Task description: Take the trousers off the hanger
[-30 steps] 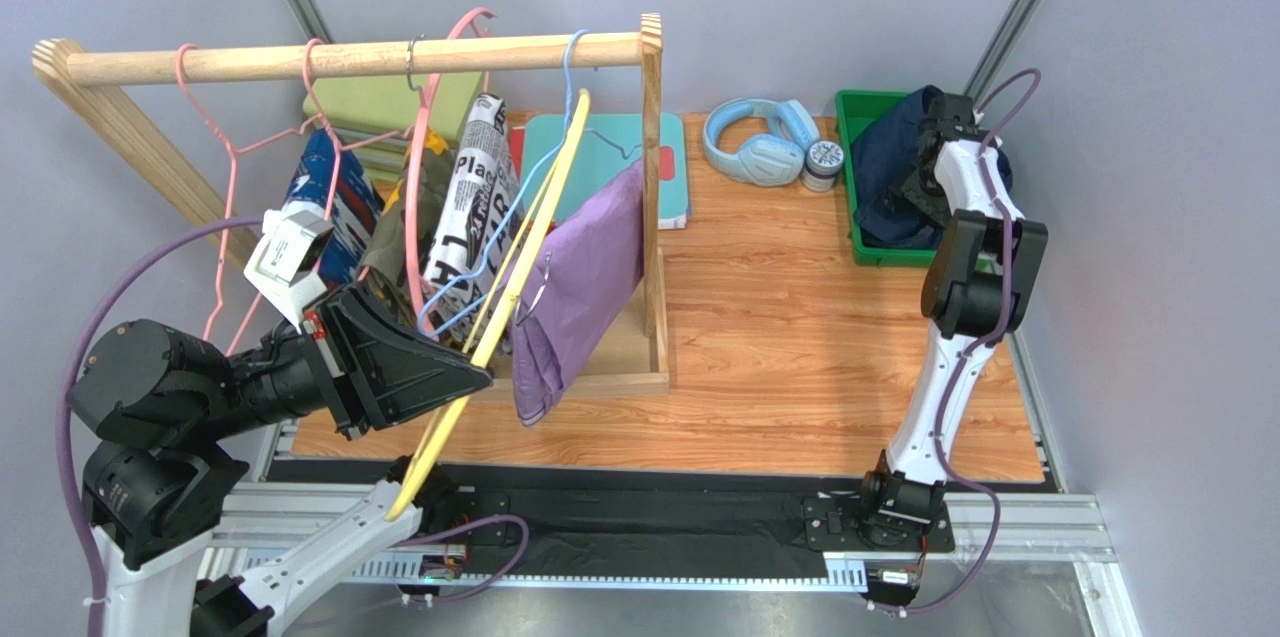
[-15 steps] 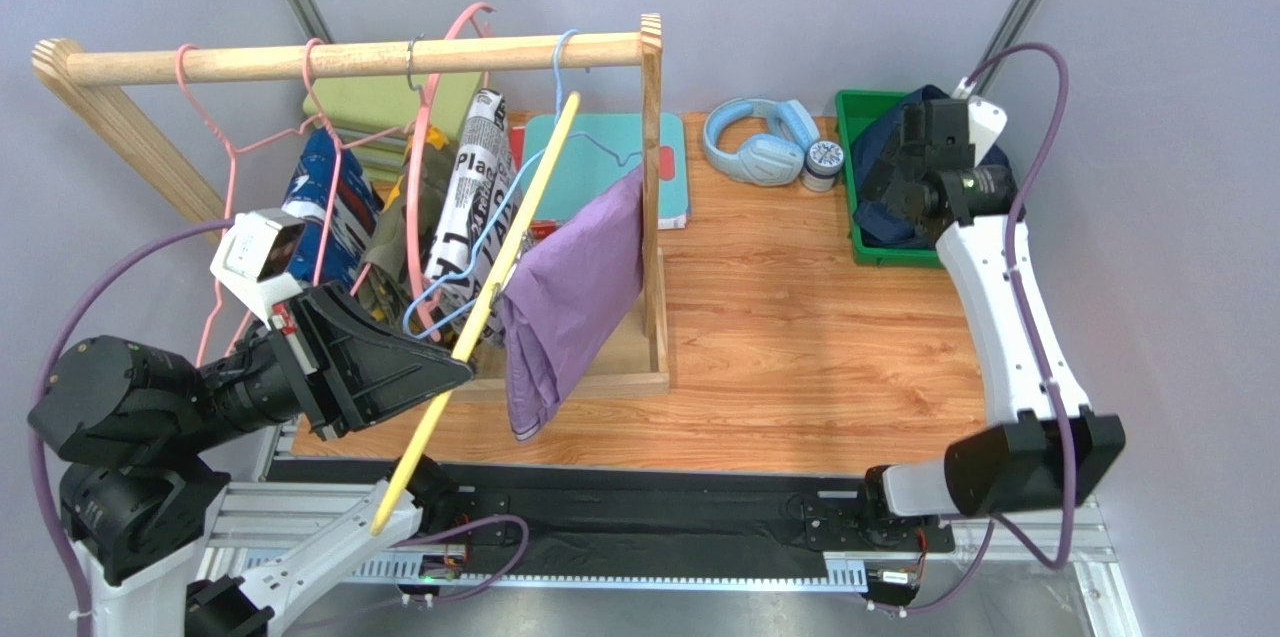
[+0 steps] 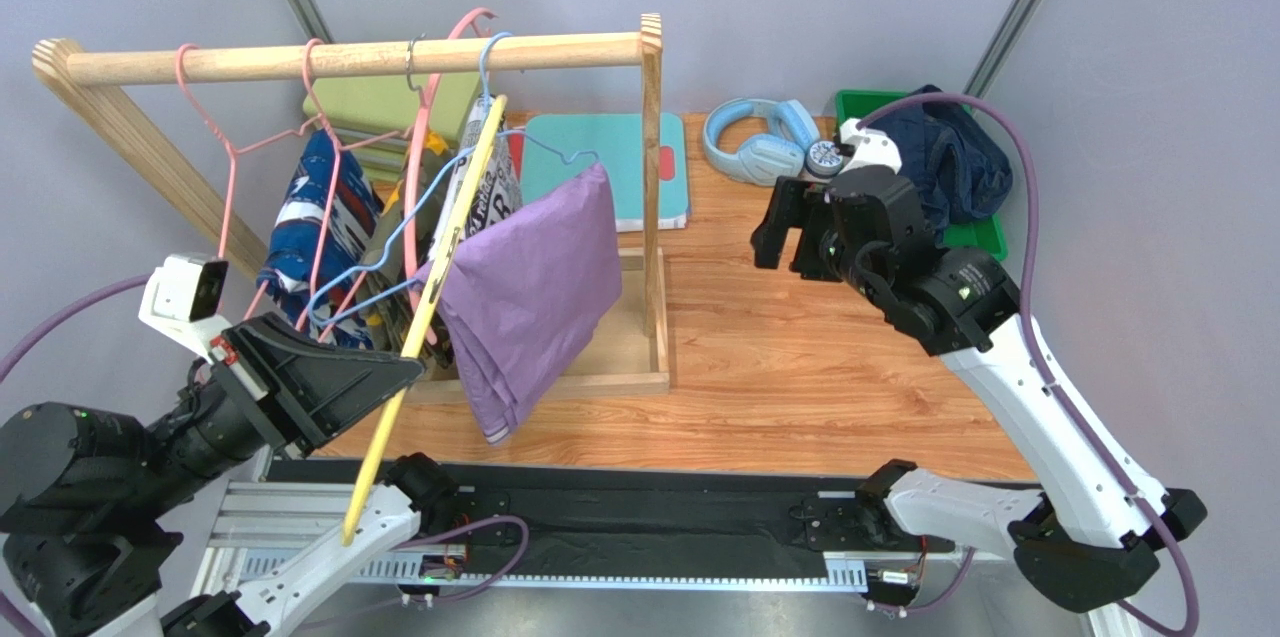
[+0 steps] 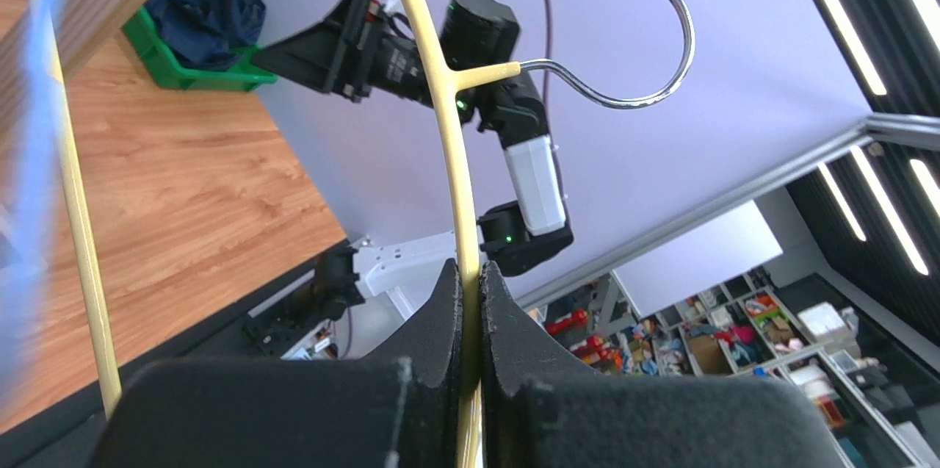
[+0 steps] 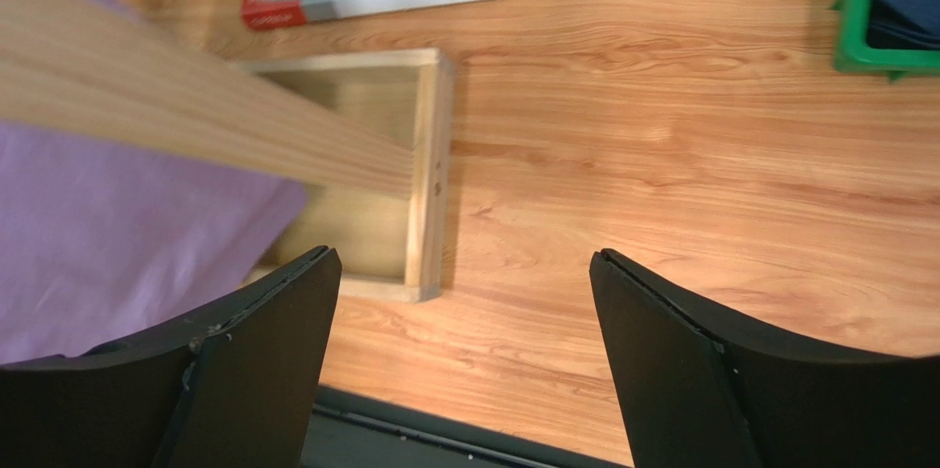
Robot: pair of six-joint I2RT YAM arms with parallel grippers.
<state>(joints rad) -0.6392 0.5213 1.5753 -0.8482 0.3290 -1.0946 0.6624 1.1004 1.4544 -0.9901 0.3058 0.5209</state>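
Purple trousers (image 3: 526, 292) hang folded over the bar of a yellow hanger (image 3: 386, 427). The left gripper (image 4: 465, 292) clamps the hanger by its rim beside the wooden rack (image 3: 361, 60), and the metal hook (image 4: 623, 105) seems clear of the rail. The right gripper (image 5: 463, 259) hovers with jaws spread wide above the table (image 3: 781, 352), near the rack's end post and apart from the cloth.

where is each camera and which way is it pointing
Top external: above and behind the bases, looking down on the wooden rack; both arms show.
Left wrist: across and up along the left gripper, shut on the yellow hanger.
Right wrist: down past the open right gripper at the purple trousers.
Top and right wrist share the trousers.
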